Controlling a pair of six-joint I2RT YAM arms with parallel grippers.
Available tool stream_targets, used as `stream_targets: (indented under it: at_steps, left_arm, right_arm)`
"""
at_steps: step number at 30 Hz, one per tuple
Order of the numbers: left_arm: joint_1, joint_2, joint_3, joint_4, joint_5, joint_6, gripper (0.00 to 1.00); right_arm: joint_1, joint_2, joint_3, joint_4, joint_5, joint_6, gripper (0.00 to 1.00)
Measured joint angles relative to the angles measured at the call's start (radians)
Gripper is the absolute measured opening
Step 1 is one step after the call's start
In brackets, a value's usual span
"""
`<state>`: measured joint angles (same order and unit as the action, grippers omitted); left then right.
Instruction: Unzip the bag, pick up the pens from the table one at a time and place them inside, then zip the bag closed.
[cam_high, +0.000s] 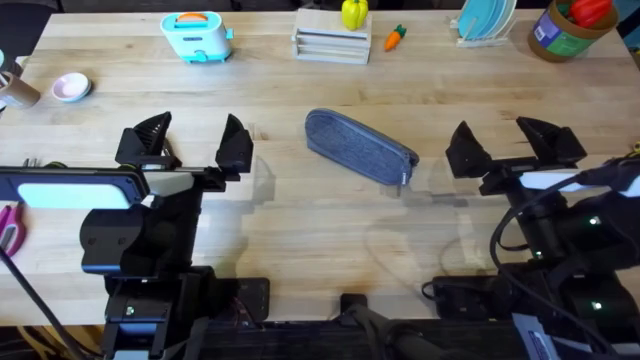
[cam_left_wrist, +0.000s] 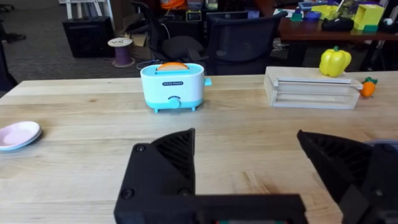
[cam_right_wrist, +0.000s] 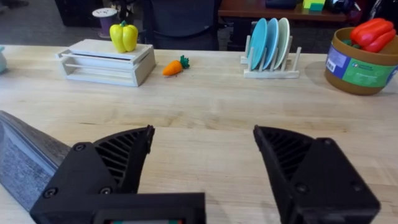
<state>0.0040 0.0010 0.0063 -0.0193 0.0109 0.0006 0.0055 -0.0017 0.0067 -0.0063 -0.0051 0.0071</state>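
Robotics lab or office workspace. Light wooden table (cam_high: 300, 215) w/ two robot arms mounted at its near edge. Toy props line the far edge: toy toaster (cam_high: 197, 35), plastic yellow pepper (cam_left_wrist: 335, 61) on a small wooden rack, toy carrot (cam_right_wrist: 174, 66), plate rack (cam_right_wrist: 268, 50). Behind the table: carpeted floor, office chairs (cam_left_wrist: 245, 40), a desk w/ clutter.
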Motion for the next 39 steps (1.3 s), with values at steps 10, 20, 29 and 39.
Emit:
stream_targets:
  at_steps: [10, 20, 29, 39]
  left_arm:
    - [0.000, 0.000, 0.000, -0.003, 0.000, 0.000, 0.994]
    - [0.000, 0.007, 0.082, -0.248, 0.031, 0.035, 0.991]
    - [0.000, 0.508, 0.539, -0.377, 0.246, 0.331, 0.991]
    - [0.000, 0.985, 1.078, -0.711, 0.364, 0.420, 0.991]
  right_arm:
    - [0.000, 0.000, 0.001, -0.007, 0.000, 0.000, 0.998]
    - [0.000, 0.028, 0.115, -0.283, -0.011, 0.000, 0.996]
    - [0.000, 0.457, 0.706, -0.670, -0.069, 0.000, 0.995]
    - [0.001, 0.665, 1.046, -0.797, -0.099, 0.039, 0.995]
